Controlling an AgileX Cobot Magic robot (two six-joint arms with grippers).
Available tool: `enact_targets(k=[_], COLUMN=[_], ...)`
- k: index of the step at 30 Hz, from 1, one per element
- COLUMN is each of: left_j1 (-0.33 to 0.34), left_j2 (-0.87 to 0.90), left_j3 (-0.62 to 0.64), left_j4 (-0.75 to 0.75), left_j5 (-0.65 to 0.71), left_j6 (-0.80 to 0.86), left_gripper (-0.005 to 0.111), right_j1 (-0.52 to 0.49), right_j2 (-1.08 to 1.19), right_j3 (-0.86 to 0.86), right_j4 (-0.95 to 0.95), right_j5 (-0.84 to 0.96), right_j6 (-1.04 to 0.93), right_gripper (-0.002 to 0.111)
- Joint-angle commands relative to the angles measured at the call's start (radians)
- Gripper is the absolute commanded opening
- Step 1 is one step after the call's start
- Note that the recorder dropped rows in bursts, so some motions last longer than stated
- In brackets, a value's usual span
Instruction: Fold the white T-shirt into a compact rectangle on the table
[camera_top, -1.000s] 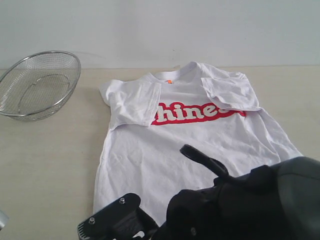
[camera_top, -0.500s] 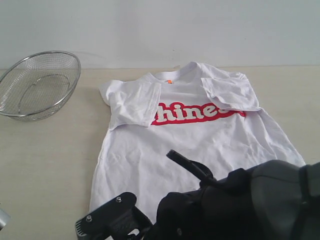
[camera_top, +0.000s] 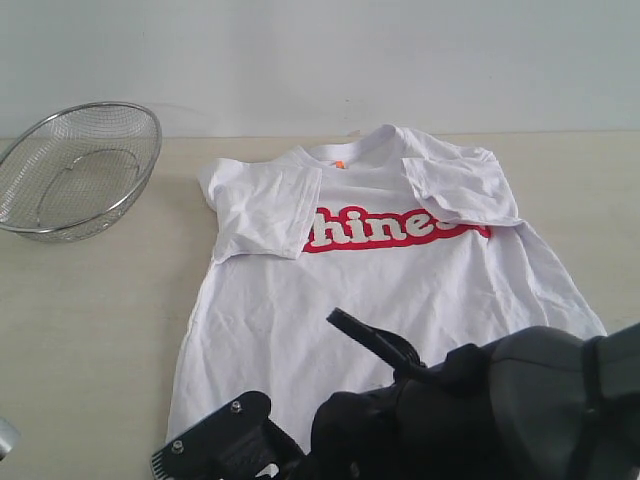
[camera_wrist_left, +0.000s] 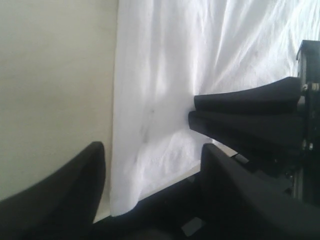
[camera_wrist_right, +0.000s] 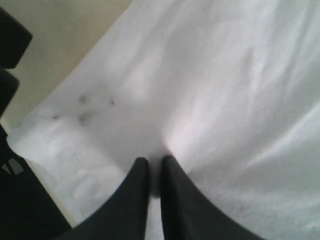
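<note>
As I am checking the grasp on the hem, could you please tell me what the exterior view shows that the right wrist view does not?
Only the exterior view: most of the white T-shirt spread flat with both sleeves folded in, its red lettering, and the steel mesh bowl at the left of the table. Only the right wrist view: the right gripper, jaws nearly together, pinching a small ridge of fabric near the shirt's edge. Both: white fabric lying on the pale table.
</note>
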Motion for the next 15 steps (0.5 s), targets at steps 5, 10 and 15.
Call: enact_targets(k=[5,10,15], left_j1=[0.001,0.001,0.001], left_j2=[0.05,0.076,0.079], left_j3=[0.008,0.009,0.019], left_j4=[0.001,0.001,0.0], left_j5=[-0.015,0.01,0.029], left_j6=[0.006,0.008,0.008], left_gripper=[0.054,0.054,0.054], right_j1=[0.0,0.0,0.0], right_j2=[0.023,0.023,0.023], right_j3=[0.014,-0.014,-0.058], right_j4=[-0.01,-0.01,-0.012], right_j5=[-0.012,0.003,0.036], right_j6=[0.025,0.022,0.01], right_gripper=[0.006,0.006,0.006])
